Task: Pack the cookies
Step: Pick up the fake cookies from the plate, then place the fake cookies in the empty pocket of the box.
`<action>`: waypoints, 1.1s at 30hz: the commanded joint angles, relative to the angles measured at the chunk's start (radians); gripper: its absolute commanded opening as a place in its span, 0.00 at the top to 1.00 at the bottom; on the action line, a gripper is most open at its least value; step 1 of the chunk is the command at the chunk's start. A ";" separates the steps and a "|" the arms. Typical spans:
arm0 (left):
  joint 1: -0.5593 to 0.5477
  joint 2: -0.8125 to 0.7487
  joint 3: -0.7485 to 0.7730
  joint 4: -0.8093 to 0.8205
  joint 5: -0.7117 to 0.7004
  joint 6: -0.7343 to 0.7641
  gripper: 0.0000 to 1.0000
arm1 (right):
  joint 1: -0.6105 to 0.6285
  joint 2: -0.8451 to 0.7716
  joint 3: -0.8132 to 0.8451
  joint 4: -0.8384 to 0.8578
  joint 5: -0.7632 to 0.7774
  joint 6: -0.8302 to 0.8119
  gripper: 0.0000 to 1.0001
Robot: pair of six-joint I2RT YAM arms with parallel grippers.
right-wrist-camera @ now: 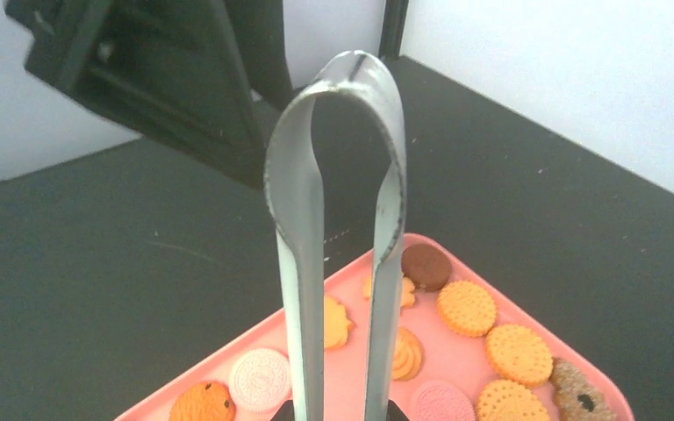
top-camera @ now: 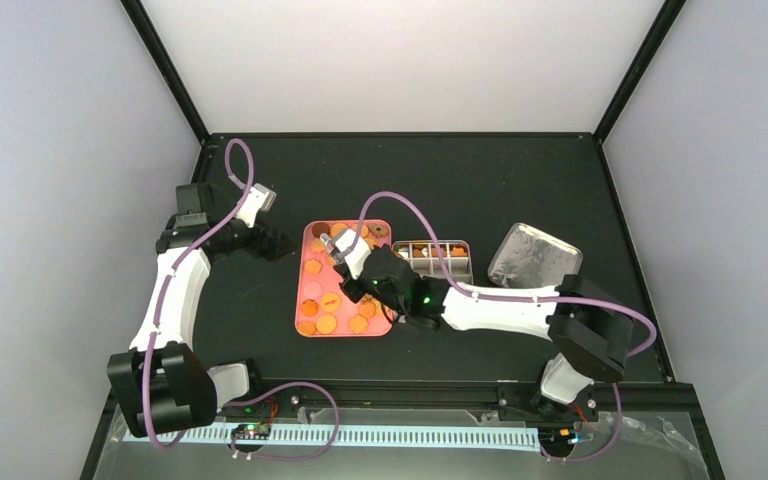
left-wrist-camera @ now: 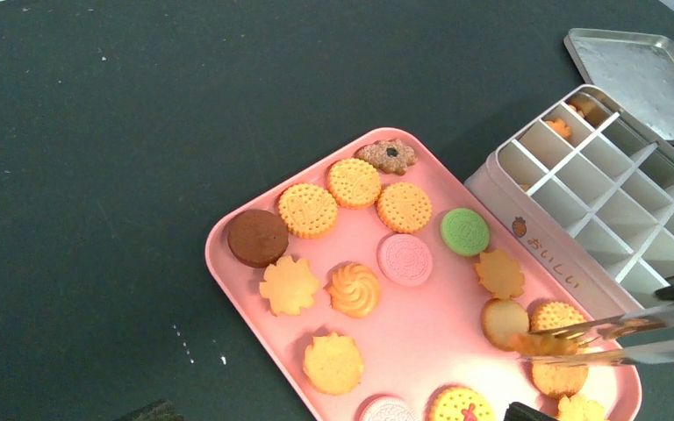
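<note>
Several cookies (left-wrist-camera: 352, 182), mostly orange with pink, green and brown ones, lie on a pink tray (left-wrist-camera: 421, 324). My right gripper (right-wrist-camera: 340, 412) is shut on metal tongs (right-wrist-camera: 386, 219), whose bend rises close to the camera. In the left wrist view the tongs (left-wrist-camera: 632, 326) reach in from the right, and their tips pinch one orange cookie (left-wrist-camera: 540, 345) just above the tray's near right end. From above, the right gripper (top-camera: 352, 262) is over the tray's upper middle. My left gripper (top-camera: 278, 243) hovers open off the tray's left edge (top-camera: 298, 280), holding nothing.
A white divided tin (left-wrist-camera: 535, 219) stands right of the tray, with a cookie (left-wrist-camera: 560, 128) or two in its far cells. Its metal lid (left-wrist-camera: 641, 79) lies beyond it. In the top view the tin (top-camera: 433, 262) and lid (top-camera: 532, 255) sit right of the right gripper.
</note>
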 commanded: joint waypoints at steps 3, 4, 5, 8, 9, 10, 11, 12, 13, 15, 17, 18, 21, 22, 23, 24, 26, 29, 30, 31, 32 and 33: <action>0.010 -0.011 0.050 -0.016 0.008 0.022 0.02 | -0.017 -0.143 0.013 0.035 0.057 0.000 0.99; 0.010 -0.010 0.051 -0.015 0.008 0.022 0.02 | -0.025 -0.167 0.003 0.037 0.057 0.003 0.99; 0.010 -0.011 0.053 -0.014 0.009 0.022 0.02 | -0.035 -0.190 -0.008 0.038 0.057 0.007 0.99; 0.010 -0.011 0.054 -0.014 0.014 0.021 0.02 | -0.086 -0.260 -0.057 0.045 0.047 0.025 0.99; 0.010 -0.010 0.053 -0.014 0.015 0.021 0.02 | -0.108 -0.281 -0.081 0.044 0.045 0.034 0.99; 0.010 -0.011 0.053 -0.014 0.017 0.019 0.02 | -0.127 -0.299 -0.098 0.044 0.043 0.040 0.99; 0.010 -0.011 0.053 -0.014 0.018 0.019 0.02 | -0.145 -0.319 -0.116 0.043 0.040 0.045 0.99; 0.010 -0.010 0.053 -0.013 0.019 0.021 0.02 | -0.164 -0.336 -0.133 0.040 0.032 0.050 0.99; 0.010 -0.009 0.053 -0.013 0.018 0.020 0.02 | -0.180 -0.350 -0.148 0.037 0.024 0.054 0.99; 0.011 -0.008 0.053 -0.013 0.020 0.020 0.02 | -0.211 -0.374 -0.178 0.032 0.005 0.062 0.99; 0.011 -0.008 0.053 -0.012 0.020 0.019 0.02 | -0.237 -0.393 -0.205 0.030 -0.012 0.069 0.98; 0.010 -0.008 0.053 -0.011 0.021 0.018 0.02 | -0.246 -0.400 -0.217 0.032 -0.018 0.074 0.97; 0.010 -0.008 0.053 -0.013 0.029 0.021 0.02 | -0.273 -0.407 -0.242 0.037 -0.035 0.087 0.95; 0.010 -0.007 0.052 -0.012 0.033 0.021 0.02 | -0.276 -0.406 -0.245 0.039 -0.036 0.090 0.95; 0.010 -0.008 0.051 -0.011 0.034 0.022 0.02 | -0.278 -0.403 -0.247 0.041 -0.037 0.092 0.94; 0.010 -0.008 0.052 -0.011 0.033 0.022 0.02 | -0.281 -0.400 -0.248 0.045 -0.040 0.094 0.94; 0.011 -0.008 0.053 -0.011 0.032 0.021 0.02 | -0.284 -0.395 -0.246 0.051 -0.045 0.095 0.93; 0.010 -0.008 0.053 -0.011 0.031 0.023 0.02 | -0.286 -0.382 -0.238 0.059 -0.053 0.093 0.93; 0.010 -0.008 0.053 -0.011 0.032 0.023 0.02 | -0.286 -0.377 -0.234 0.063 -0.054 0.090 0.93; 0.011 -0.008 0.053 -0.010 0.031 0.023 0.02 | -0.286 -0.371 -0.229 0.064 -0.055 0.087 0.92; 0.011 -0.008 0.053 -0.011 0.031 0.022 0.02 | -0.286 -0.365 -0.225 0.066 -0.053 0.084 0.93; 0.011 -0.008 0.053 -0.011 0.030 0.023 0.02 | -0.286 -0.359 -0.220 0.066 -0.053 0.083 0.93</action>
